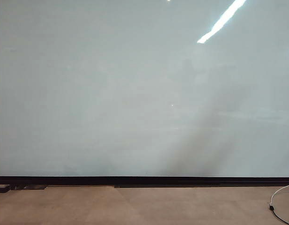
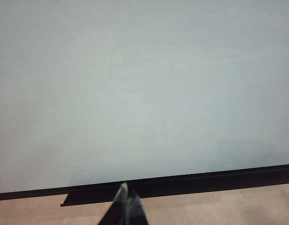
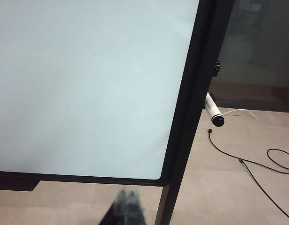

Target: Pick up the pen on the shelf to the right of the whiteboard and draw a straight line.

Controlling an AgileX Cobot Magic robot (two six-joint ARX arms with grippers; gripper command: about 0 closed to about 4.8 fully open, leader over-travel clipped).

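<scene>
Pen [image 3: 213, 112] juts past the whiteboard's [image 3: 88, 84] right frame, barrel end toward the camera, well off from the right gripper [image 3: 127, 199], jaws together; left gripper [image 2: 128, 196], also closed, faces bare board

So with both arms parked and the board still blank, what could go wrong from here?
1. The pen juts out past the whiteboard frame at its right edge, partly hidden; a grasp could knock it off.
2. The right end effector is shut, as the left end effector appears to be; it must open first.
3. The cable on the floor below could snag.
</scene>
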